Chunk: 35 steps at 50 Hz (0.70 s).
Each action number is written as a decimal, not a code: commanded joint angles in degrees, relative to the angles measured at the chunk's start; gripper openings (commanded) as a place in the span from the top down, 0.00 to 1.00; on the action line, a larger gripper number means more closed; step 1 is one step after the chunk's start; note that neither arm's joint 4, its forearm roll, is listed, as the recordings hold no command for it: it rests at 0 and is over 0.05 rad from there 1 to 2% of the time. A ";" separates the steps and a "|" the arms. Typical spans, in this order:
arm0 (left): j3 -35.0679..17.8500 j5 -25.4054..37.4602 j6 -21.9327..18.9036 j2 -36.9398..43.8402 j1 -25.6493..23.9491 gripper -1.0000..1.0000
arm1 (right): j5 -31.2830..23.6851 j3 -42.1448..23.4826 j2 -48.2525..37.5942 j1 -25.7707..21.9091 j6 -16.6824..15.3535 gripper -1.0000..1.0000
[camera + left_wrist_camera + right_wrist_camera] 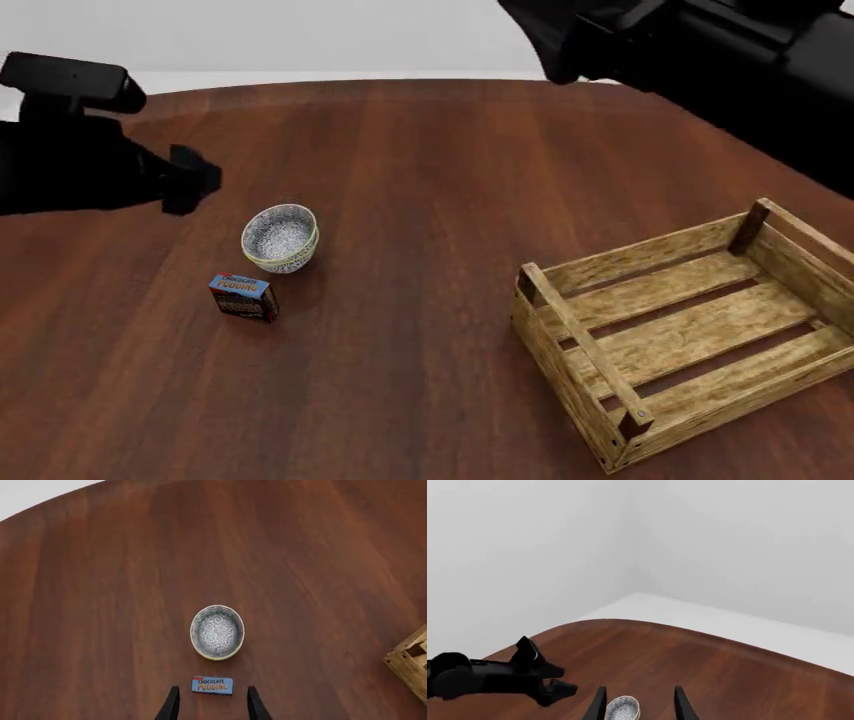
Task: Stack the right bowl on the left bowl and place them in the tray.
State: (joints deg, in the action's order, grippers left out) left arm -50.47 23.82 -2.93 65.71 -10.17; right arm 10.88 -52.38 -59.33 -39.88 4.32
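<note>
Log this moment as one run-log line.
bowls: two stacked, on table beside pudding box | tray: empty | left pincer: open, above box | right pincer: open, raised

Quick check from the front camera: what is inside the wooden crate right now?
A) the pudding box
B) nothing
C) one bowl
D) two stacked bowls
B: the tray shows only bare slats, while the two stacked bowls stand on the table beside the chocolate pudding box, well left of the crate.
</note>
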 commanded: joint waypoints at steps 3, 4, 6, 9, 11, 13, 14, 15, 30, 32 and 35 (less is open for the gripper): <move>-9.09 6.81 -1.92 11.21 2.11 0.00 | -1.16 0.77 4.17 0.53 -0.62 0.00; -9.13 6.83 -1.92 11.23 2.11 0.00 | -1.16 0.77 4.17 0.53 -0.62 0.00; -10.82 7.80 -2.02 12.92 2.44 0.00 | -1.09 0.74 4.04 0.47 -0.74 0.00; -12.52 8.78 -2.88 15.45 2.70 0.00 | -1.35 0.73 4.39 0.56 -0.77 0.00; -13.60 10.25 -3.88 18.50 1.94 0.00 | -1.33 0.70 4.30 0.59 -0.79 0.00; -14.76 10.27 -3.77 19.83 2.15 0.00 | -1.27 0.71 4.14 0.65 -0.77 0.00; -15.25 10.18 -4.65 20.57 2.69 0.00 | -1.23 0.73 4.07 0.63 -0.79 0.00; -15.95 10.21 -4.06 21.33 2.51 0.00 | -1.16 0.74 3.89 0.63 -0.81 0.00; -19.85 9.65 0.11 28.50 0.38 0.00 | -0.52 1.02 2.52 0.31 -1.42 0.00; -20.61 9.40 -0.11 29.46 1.05 0.00 | -0.37 0.94 2.21 0.33 -1.45 0.00; -21.74 9.11 -0.40 31.13 2.26 0.00 | -0.17 0.87 1.78 0.43 -1.43 0.00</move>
State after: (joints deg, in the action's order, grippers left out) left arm -68.76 33.20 -3.74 91.47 -9.20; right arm 10.25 -51.48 -56.55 -39.46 3.11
